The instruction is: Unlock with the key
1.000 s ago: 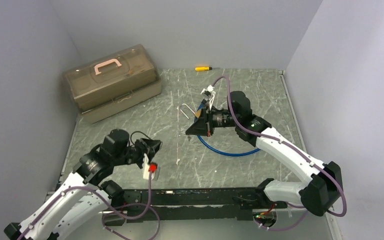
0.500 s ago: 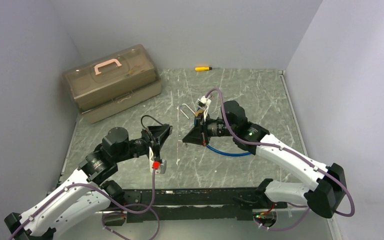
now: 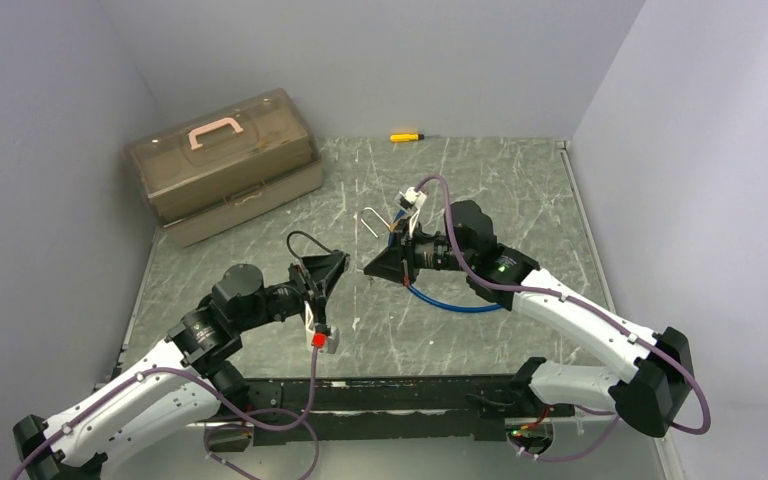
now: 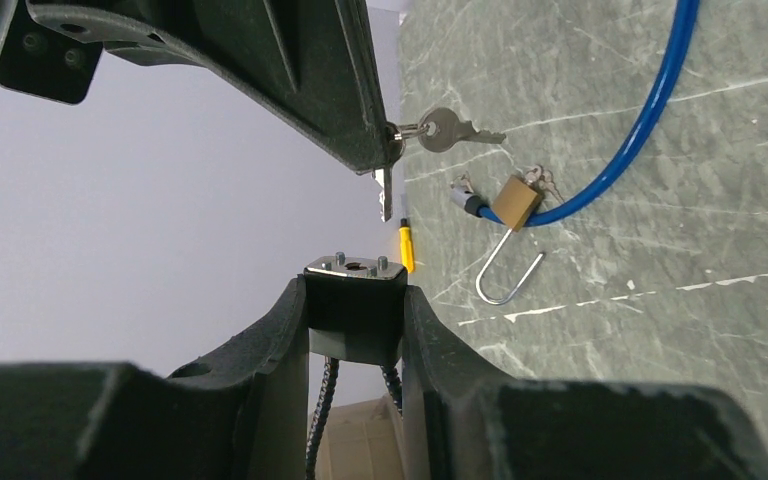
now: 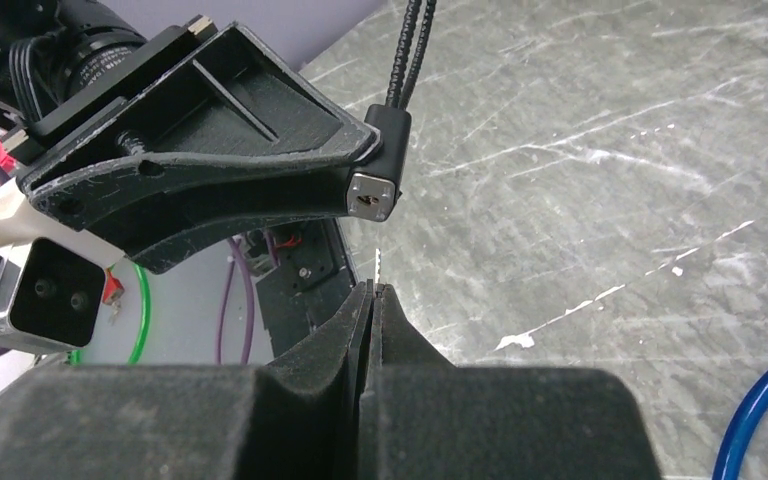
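— Two grippers in shot. R gripper (image 5: 370,292) status?

— Fully closed, fingers pressed flat together. Clamped on key (image 5: 376,260); only the toothed blade tip shows past the fingertips. In the L wrist view, a second key (image 4: 450,130) hangs beside the fingers.

— L gripper (image 4: 355,300)?

— Part closed, fingers held apart by the lock (image 5: 373,193) clamped between them. Lock is a small black block w/ bare metal end face, gripped on opp. sides. Black braided cable (image 5: 410,50) leaves the block at the end away from that face.

— Key-to-lock relation?

— Blade tip is just beside the metal face, not touching. Small gap visible in both wrist views. Both items are held clear of the counter (image 3: 520,190), near its middle, w/ the two grippers facing each other.

— Items further out?

— Ref. L wrist view: brass padlock (image 4: 516,200) lies flat on the counter beyond the R gripper. One shackle leg is clear of the body. Padlock touches the blue cable (image 4: 650,110), which curves across the counter under the R arm. Yellow screwdriver (image 3: 405,136) lies at the far edge, by the rear wall. Brown tool box (image 3: 225,165) w/ pink handle sits lid-down in the far-left corner, well apart from both arms.
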